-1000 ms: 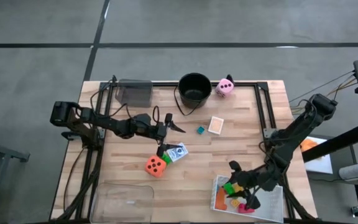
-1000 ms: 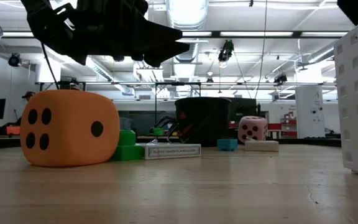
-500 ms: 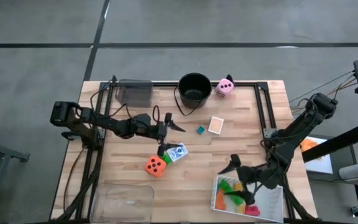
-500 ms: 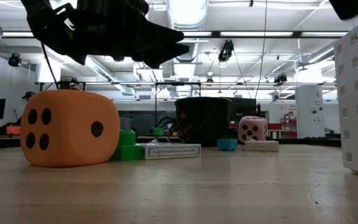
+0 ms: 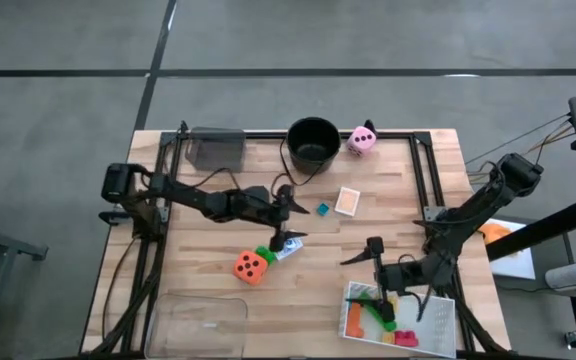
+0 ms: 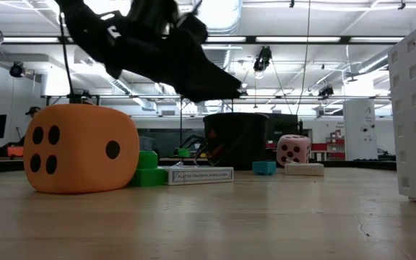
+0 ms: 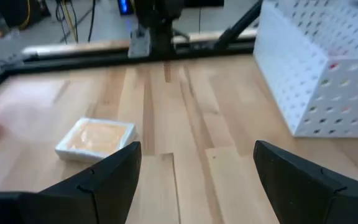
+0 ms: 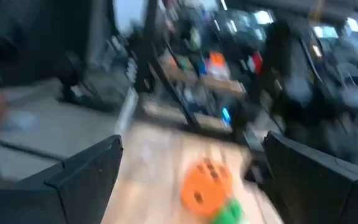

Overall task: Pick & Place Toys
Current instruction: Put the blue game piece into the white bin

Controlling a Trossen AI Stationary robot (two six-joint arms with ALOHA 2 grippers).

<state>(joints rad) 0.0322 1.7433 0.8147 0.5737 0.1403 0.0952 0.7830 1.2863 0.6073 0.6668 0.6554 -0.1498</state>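
Observation:
My left gripper (image 5: 290, 214) hangs open above the middle of the table, over the pack of playing cards (image 5: 286, 246), touching nothing. Next to the pack lie a green brick (image 5: 265, 256) and the orange die (image 5: 250, 266). A small blue brick (image 5: 322, 208), a card box (image 5: 348, 200) and the pink die (image 5: 361, 140) rest farther back. My right gripper (image 5: 361, 254) stands open and holds nothing, just off the far left corner of the white tray (image 5: 440, 320). Several coloured bricks (image 5: 380, 312) lie in that tray.
A black bucket (image 5: 313, 140) stands at the far edge beside the pink die. One clear tray (image 5: 216, 148) sits at the far left, another (image 5: 203, 320) at the near left. Black frame rails (image 5: 423, 175) run along the table's sides.
My right gripper has opened over the white tray, risen out of it and gone toward the table's left and far side; the bricks stay in the tray. My left gripper has moved toward the table's right, over the card pack, still open.

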